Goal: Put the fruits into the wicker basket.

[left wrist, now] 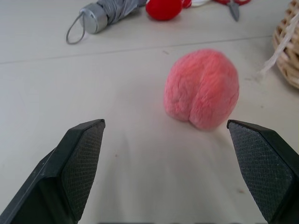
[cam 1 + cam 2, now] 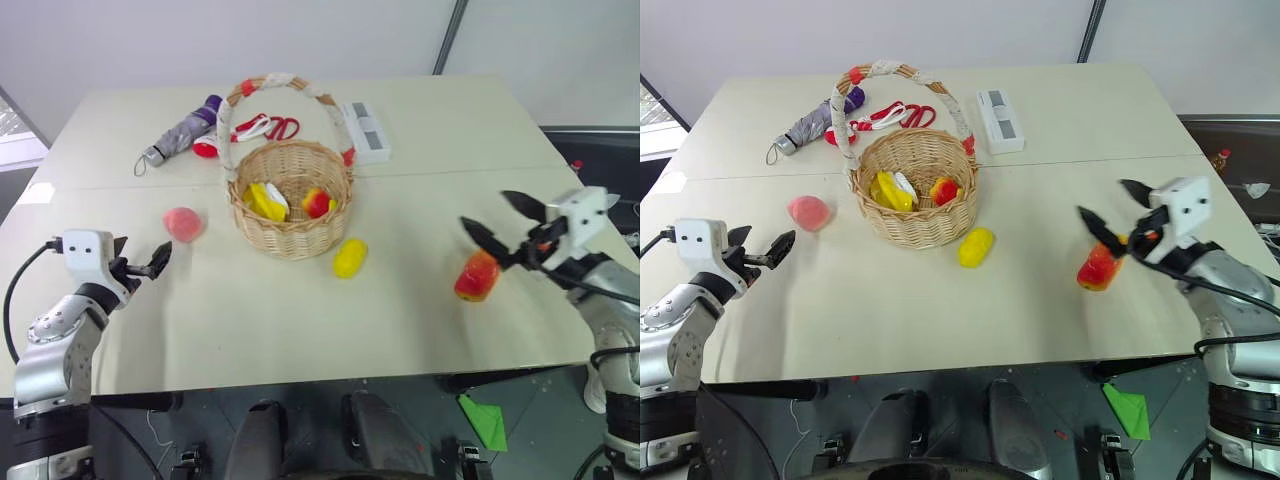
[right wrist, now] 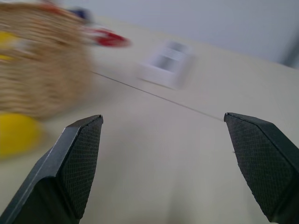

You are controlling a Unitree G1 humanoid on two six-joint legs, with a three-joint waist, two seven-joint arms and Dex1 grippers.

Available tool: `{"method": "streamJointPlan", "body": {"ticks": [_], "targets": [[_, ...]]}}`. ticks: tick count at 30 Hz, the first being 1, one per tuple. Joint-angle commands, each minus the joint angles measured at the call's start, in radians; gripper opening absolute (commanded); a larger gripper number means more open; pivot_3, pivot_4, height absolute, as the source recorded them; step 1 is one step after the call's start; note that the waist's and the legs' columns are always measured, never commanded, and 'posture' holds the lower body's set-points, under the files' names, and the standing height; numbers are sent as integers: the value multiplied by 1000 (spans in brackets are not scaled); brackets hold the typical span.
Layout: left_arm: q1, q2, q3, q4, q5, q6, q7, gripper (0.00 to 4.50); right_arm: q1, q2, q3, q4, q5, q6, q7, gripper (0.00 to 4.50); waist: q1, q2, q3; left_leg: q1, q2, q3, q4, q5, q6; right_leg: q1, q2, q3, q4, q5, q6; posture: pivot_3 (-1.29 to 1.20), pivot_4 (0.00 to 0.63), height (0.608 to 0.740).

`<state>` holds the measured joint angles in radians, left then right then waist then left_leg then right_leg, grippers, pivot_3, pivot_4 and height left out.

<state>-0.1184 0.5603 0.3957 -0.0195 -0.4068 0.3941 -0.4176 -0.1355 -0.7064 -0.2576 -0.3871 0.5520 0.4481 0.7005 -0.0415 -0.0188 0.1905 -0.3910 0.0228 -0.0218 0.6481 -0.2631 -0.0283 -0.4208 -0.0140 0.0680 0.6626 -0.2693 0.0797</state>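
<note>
Head views: wicker basket (image 2: 291, 205) sits mid-table, upright, arched handle up; a yellow item and a small red-yellow item lie inside it. Peach (image 2: 183, 223) lies on the table to the basket's left, apart from it. Lemon (image 2: 349, 257) lies just beside the basket's front right. Mango (image 2: 477, 276) lies on the table toward the right edge, well apart from the basket. Behind the basket: grey folding umbrella (image 2: 183, 130), red-handled scissors (image 2: 270, 127), white box (image 2: 364, 131). Left gripper (image 2: 150, 264) hovers near the peach, fingers spread, empty. Right gripper (image 2: 503, 223) is just above and beside the mango, fingers spread wide, nothing between them.

Left wrist view: peach (image 1: 201, 88) rests on the table ahead of the spread fingers (image 1: 77, 158), not touching them; umbrella end (image 1: 100, 15) and basket edge (image 1: 288, 49) behind.

Right wrist view: fingers (image 3: 77, 154) apart, empty; blurred basket (image 3: 39, 63), lemon (image 3: 16, 133) and white box (image 3: 166, 63) beyond.
</note>
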Motion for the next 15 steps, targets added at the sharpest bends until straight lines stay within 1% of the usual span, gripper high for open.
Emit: {"method": "streamJointPlan", "body": {"ticks": [1, 2, 5, 8, 11, 15], "targets": [[-49, 5, -28, -37, 22, 35, 34, 4500, -37, 8, 117, -171, 66, 85, 12, 4344, 2, -1, 0, 0, 0, -1, 0, 0, 0, 0, 0, 0, 0, 0, 0, 0, 150, 740], [-61, 5, -32, -35, 24, 47, 43, 4500, -47, 13, 139, -187, 68, 96, 7, 4344, 2, -1, 0, 0, 0, -1, 0, 0, 0, 0, 0, 0, 0, 0, 0, 0, 150, 740], [-136, 20, -72, -26, 66, 111, 91, 4500, -126, 71, 286, -217, 16, 121, -25, 4344, 2, -3, 0, 0, -1, -1, 1, 0, 0, 0, 0, -1, 0, 0, 0, 0, 150, 740], [-196, 33, -111, -18, 94, 159, 100, 4500, -170, 114, 371, -199, -35, 124, -45, 4344, 1, -3, 0, 0, -3, -2, 1, 0, 0, 0, 0, -1, 0, 0, 0, 0, 150, 740], [-268, 48, -168, 19, 126, 212, 93, 4500, -200, 157, 440, -171, -82, 103, -49, 4344, 0, -4, 1, -1, -3, -2, 1, 0, 0, -1, 0, -1, 0, 0, 0, 0, 150, 740], [-346, 48, -213, 90, 160, 268, 99, 4500, -216, 200, 471, -152, -103, 80, -41, 4344, 0, -4, 1, -1, -4, -2, 1, 0, 0, -2, -1, -1, 0, 0, 0, 0, 150, 740]]}}
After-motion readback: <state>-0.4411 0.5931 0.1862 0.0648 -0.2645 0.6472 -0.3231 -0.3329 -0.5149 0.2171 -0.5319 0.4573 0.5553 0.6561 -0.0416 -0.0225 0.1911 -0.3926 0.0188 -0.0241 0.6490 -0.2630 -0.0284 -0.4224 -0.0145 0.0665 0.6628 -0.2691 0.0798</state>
